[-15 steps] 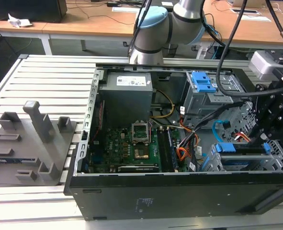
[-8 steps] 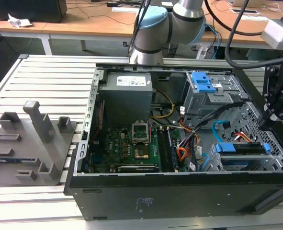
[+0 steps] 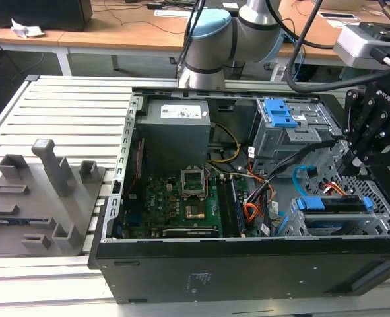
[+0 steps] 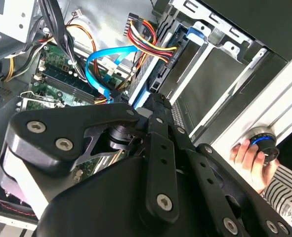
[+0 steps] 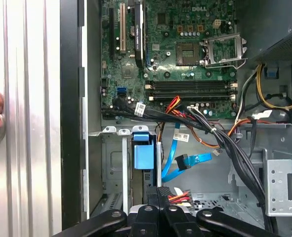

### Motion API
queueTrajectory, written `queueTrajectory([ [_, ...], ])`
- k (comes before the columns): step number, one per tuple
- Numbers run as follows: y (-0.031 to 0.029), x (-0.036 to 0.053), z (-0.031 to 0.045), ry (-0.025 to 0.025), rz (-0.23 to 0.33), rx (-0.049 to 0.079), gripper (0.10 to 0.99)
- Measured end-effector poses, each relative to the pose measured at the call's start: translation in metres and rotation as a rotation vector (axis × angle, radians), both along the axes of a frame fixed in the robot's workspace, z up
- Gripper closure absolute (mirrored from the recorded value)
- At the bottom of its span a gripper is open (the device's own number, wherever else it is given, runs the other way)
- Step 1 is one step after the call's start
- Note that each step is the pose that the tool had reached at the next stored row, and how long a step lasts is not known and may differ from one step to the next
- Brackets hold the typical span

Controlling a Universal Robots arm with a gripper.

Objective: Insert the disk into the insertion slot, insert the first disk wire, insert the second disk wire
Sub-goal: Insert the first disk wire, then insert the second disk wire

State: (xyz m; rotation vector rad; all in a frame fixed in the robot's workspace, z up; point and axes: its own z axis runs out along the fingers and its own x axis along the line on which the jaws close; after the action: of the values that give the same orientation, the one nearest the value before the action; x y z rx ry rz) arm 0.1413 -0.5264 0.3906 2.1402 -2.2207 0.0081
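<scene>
Claw clenched above the first wire.
Red, orange and black leads, small black plug, just beside the blue-framed disk.

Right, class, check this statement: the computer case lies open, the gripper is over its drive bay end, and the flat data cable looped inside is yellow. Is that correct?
Not quite. The flat data cable is light blue, not yellow, as the second wrist view shows. The rest stands: the computer case lies open and the gripper is over its drive bay end.
</scene>
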Motion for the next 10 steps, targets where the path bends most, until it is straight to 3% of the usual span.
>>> queueTrajectory([
  [10,0.0,0.0,0.0,0.0,0.0,0.0,0.98],
])
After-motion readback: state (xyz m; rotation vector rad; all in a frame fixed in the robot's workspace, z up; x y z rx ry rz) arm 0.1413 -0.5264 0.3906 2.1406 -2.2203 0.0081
